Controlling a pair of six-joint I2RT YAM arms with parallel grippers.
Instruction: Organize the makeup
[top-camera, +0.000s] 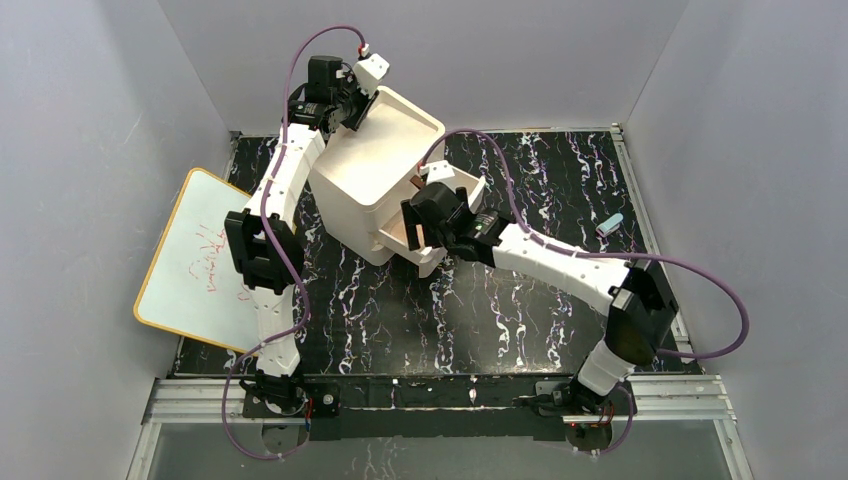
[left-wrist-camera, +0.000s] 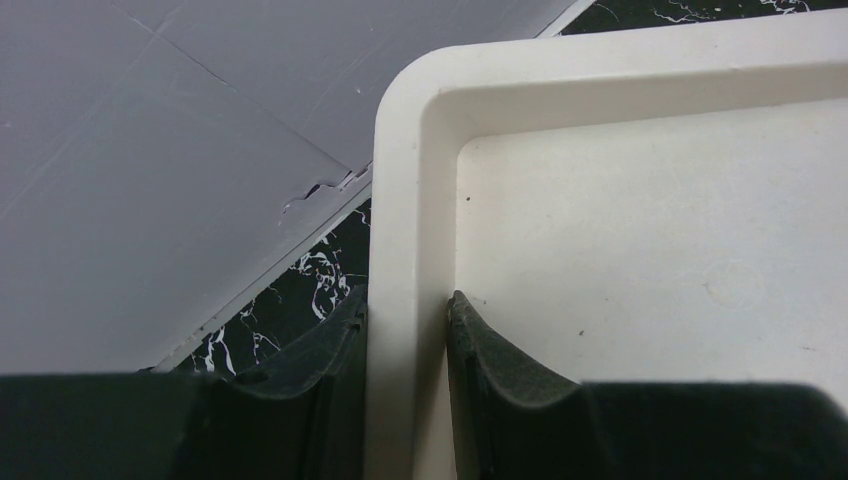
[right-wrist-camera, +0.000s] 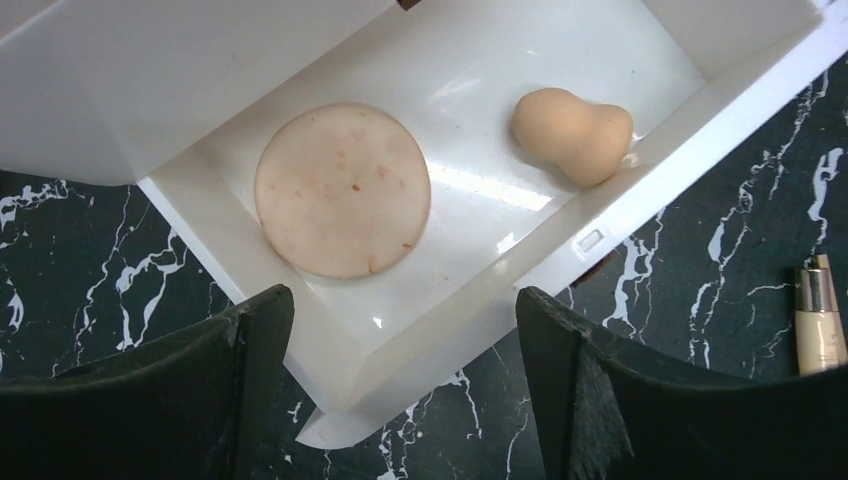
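A round tan powder disc (right-wrist-camera: 343, 190) and a beige egg-shaped sponge (right-wrist-camera: 573, 133) lie in a pulled-out white drawer (right-wrist-camera: 640, 175) of the white drawer box (top-camera: 372, 165). My right gripper (right-wrist-camera: 400, 300) is open and empty, hovering over the drawer's near corner; in the top view it (top-camera: 412, 225) sits above the drawer (top-camera: 467, 186). My left gripper (left-wrist-camera: 405, 300) is shut on the raised rim of the box top (left-wrist-camera: 410, 200), at the box's back corner (top-camera: 358, 102). The black compact, wooden sticks and white pad are out of view.
A small cream tube with a silver cap (right-wrist-camera: 820, 325) lies on the black marble table right of the drawer; a light blue object lies at the right of the table (top-camera: 610, 225). A whiteboard (top-camera: 200, 260) leans at the left edge. Grey walls enclose the table.
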